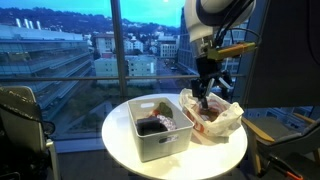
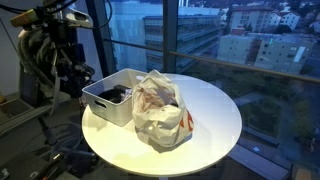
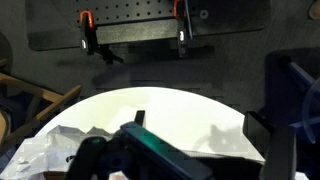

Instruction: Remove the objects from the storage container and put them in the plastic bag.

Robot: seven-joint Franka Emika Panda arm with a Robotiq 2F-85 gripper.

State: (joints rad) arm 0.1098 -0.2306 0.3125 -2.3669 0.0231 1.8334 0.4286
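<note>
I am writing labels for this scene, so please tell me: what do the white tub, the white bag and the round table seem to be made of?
The tub: likely rigid plastic, matte white; straight walls hold their shape.
The bag: thin plastic film, slightly glossy; crinkled folds, red print.
The table: smooth white top, perhaps laminate; cannot tell further.

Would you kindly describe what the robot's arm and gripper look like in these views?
The arm has rounded white links with dark joints, and dark cables loop beside it. The gripper is black and blocky, with dark fingers.
</note>
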